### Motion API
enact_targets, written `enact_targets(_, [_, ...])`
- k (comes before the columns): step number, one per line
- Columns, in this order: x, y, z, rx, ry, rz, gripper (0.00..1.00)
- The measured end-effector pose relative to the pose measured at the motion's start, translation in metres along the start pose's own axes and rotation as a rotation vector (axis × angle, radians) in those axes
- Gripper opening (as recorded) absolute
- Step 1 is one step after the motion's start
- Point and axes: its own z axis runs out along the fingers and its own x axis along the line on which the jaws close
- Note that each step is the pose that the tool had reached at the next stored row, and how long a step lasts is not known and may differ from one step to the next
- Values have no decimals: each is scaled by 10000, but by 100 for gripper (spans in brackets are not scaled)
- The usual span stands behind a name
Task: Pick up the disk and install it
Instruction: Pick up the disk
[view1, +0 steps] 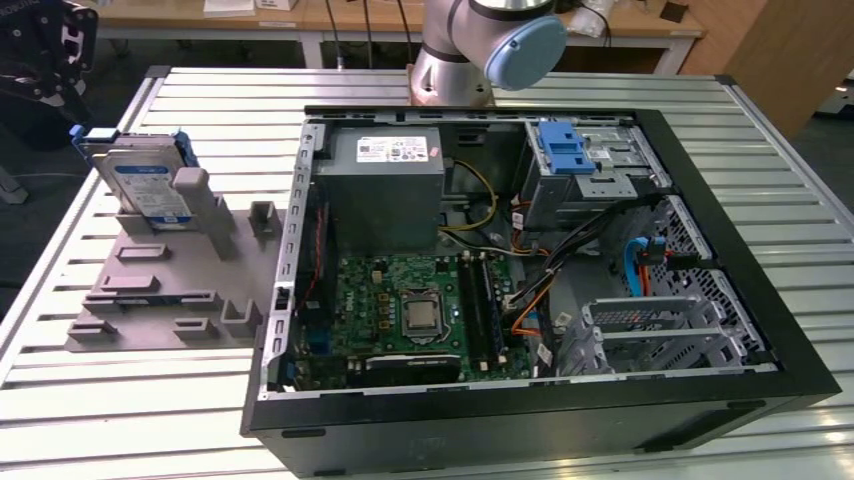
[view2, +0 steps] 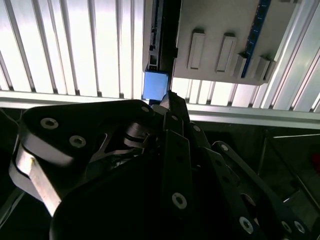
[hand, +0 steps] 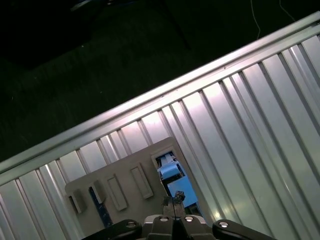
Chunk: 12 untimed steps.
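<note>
The slatted metal table (view1: 761, 130) is the biggest thing I have on screen, and it runs on under the pincer (hand: 174, 202) as bright bare ribs in both wrist views. The open computer case (view1: 534, 425) lies well away from the pincer, toward the exterior view's right. Inside it I can see the grey power supply (view1: 387, 185) and, nearer the camera, the green motherboard (view1: 400, 310). The arm (view1: 474, 45), with its grey and blue joint, rises just beyond the case's far wall.

Between the case and the pincer's side of the table sits a grey holder block (view1: 160, 290) with raised ribs and slots. In the first wrist view its far end lies right below the pincer.

The disk (view1: 144, 185) stands upright on edge in that far end of the block. Its white-and-blue label faces the exterior camera and its blue carrier frames it. It is directly beneath the pincer: in the second wrist view a blue corner of the carrier (view2: 155, 86) shows just past the fingertips (view2: 172, 107). In the exterior view the dark pincer (view1: 60, 60) hangs above the disk with a gap between them.

From what I see in both wrist views, the pincer is clenched, tips drawn together, with nothing between them.
</note>
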Motion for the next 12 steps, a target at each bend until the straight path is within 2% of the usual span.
enact_targets(5, [0,0,0,4,3,-255,11])
enact_targets(12, [0,0,0,-7,-9,-1267,11])
